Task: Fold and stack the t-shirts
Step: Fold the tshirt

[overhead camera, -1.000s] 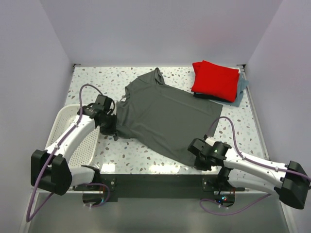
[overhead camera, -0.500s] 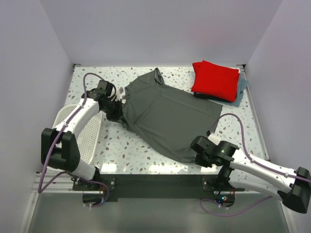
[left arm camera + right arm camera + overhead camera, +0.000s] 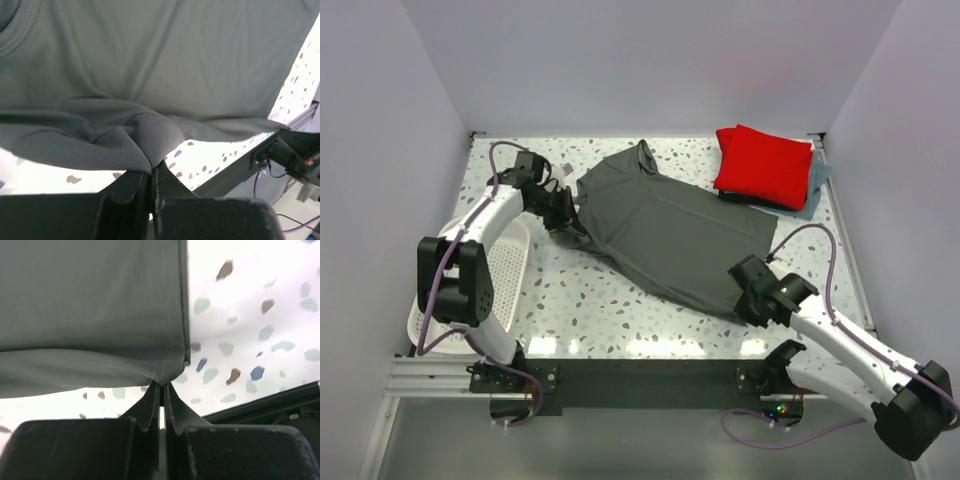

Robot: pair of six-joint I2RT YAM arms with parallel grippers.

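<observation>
Step in hand: folding grey shirt point(image 3: 665, 235), left of and nearer than red shirt point(image 3: 765, 165). Left gripper point(image 3: 150, 171) clamped on edge farthest from red shirt; right gripper point(image 3: 161, 386) clamped on hem corner. Next, likely: finish fold, cloth kept taut.

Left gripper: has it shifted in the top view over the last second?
Yes. The left gripper, shut on the dark grey t-shirt, has moved toward the table's far edge, away from the white basket.
</observation>
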